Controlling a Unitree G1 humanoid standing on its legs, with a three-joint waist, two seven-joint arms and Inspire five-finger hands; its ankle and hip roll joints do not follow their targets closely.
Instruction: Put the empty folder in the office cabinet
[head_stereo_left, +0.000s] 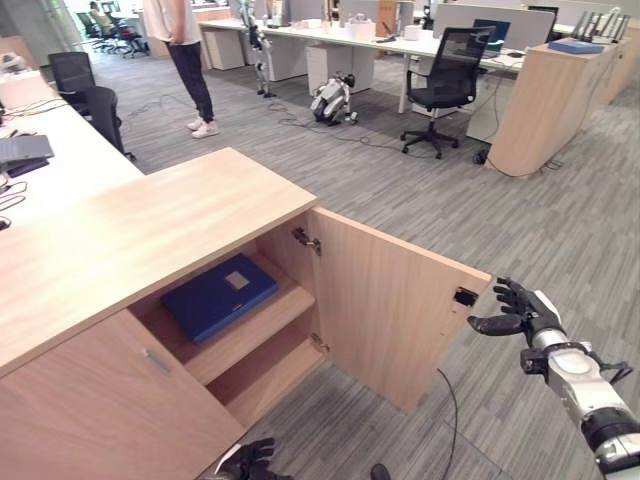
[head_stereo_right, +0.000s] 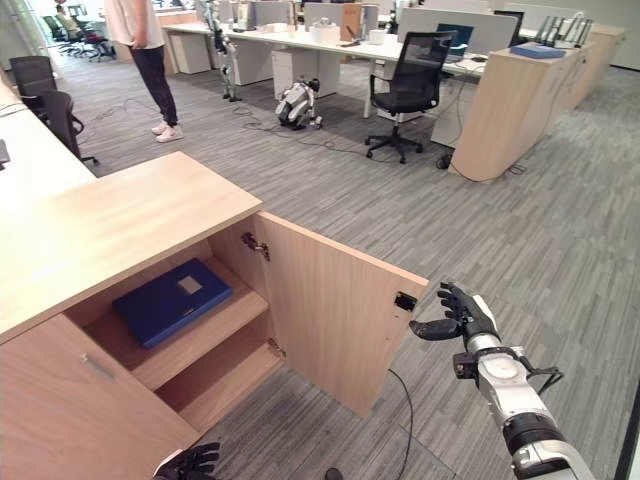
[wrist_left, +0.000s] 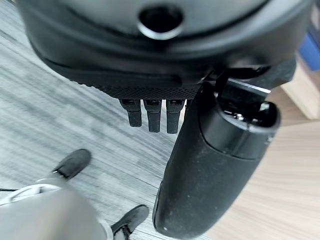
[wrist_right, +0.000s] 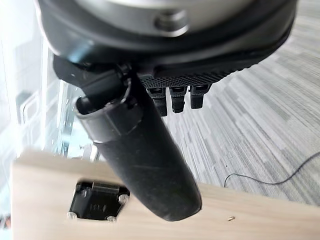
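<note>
The office cabinet (head_stereo_left: 150, 225) of pale wood stands with its right door (head_stereo_left: 395, 310) swung wide, and its left door (head_stereo_left: 110, 405) closed. On the upper shelf (head_stereo_left: 255, 325) inside lies the blue folder (head_stereo_left: 220, 295), flat and apart from both hands. The right hand (head_stereo_left: 520, 312) hovers just beside the open door's free edge, near the black latch (head_stereo_left: 464, 296), its fingers loosely spread and holding nothing. The left hand (head_stereo_left: 245, 462) hangs low before the closed door, fingers relaxed, empty.
</note>
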